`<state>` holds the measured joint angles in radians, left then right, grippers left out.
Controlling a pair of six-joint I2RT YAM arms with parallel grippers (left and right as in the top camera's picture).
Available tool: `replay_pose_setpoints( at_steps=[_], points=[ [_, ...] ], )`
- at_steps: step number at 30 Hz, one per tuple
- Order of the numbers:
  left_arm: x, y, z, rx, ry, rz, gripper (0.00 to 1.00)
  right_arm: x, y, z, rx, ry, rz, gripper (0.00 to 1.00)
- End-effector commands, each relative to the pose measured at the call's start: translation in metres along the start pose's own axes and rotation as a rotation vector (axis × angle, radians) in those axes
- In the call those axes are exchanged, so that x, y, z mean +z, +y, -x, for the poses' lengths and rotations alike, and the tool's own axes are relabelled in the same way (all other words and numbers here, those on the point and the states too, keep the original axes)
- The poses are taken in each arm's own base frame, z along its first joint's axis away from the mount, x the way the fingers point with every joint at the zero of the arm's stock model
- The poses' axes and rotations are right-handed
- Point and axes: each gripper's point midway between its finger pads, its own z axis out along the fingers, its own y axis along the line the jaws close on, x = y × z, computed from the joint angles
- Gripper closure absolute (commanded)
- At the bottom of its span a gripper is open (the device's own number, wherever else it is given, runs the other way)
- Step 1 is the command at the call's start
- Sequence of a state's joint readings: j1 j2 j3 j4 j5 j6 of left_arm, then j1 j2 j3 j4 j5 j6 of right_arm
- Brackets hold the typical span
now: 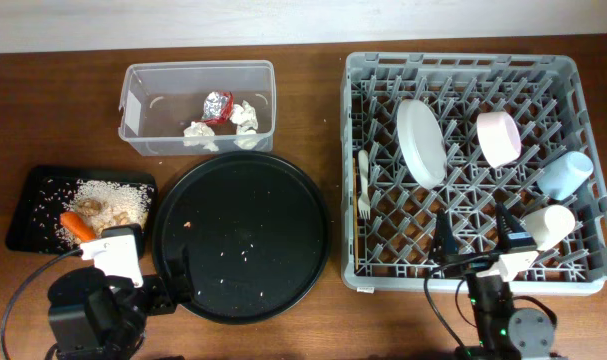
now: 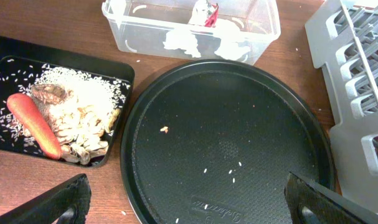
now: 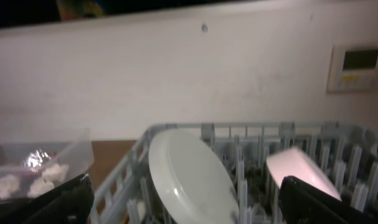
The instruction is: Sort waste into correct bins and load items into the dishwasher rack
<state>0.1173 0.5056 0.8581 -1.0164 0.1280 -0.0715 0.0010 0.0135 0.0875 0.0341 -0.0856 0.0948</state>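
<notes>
The clear tub (image 1: pixel 198 68) holds white napkins (image 1: pixel 245 115) and the foil wrapper (image 1: pixel 218 104). The shallow black tray (image 1: pixel 31 215) holds rice scraps (image 1: pixel 113 195), the carrot (image 1: pixel 76 226) and the brown lump (image 2: pixel 48 93). The grey rack (image 1: pixel 463 62) holds the white plate (image 1: pixel 421 142), pink bowl (image 1: pixel 499 138), blue cup (image 1: pixel 566 175), cream cup (image 1: pixel 548 224), white fork (image 1: pixel 364 185) and a chopstick (image 1: pixel 355 215) along its left wall. My left gripper (image 2: pixel 189 202) is open and empty over the round tray's near edge. My right gripper (image 1: pixel 478 240) is open and empty above the rack's front.
A large round black tray (image 1: pixel 243 235) with a few rice grains lies between the black tray and the rack. A pale wall runs along the table's far side. Bare wood shows at the front left and between the tub and the rack.
</notes>
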Motion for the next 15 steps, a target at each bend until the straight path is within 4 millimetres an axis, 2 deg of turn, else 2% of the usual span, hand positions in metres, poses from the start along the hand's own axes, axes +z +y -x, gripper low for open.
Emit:
replay_pose_setpoints(
  at_steps=[1, 2, 3, 15],
  points=[
    [0.001, -0.001, -0.001, -0.007, 0.004, -0.005, 0.01, 0.002, -0.002, -0.037, -0.099, 0.068, 0.000, 0.02],
    [0.001, -0.001, -0.001, -0.007, 0.004, -0.005, 0.01, 0.001, -0.002, -0.047, -0.145, 0.107, 0.005, 0.02],
    [0.001, -0.001, -0.001, -0.007, 0.004, -0.005, 0.01, -0.001, -0.004, -0.066, -0.150, 0.188, 0.000, 0.02],
    [0.001, -0.001, -0.001, -0.007, 0.004, -0.005, 0.01, -0.001, -0.004, -0.064, -0.152, 0.179, -0.001, 0.01]
  ],
)
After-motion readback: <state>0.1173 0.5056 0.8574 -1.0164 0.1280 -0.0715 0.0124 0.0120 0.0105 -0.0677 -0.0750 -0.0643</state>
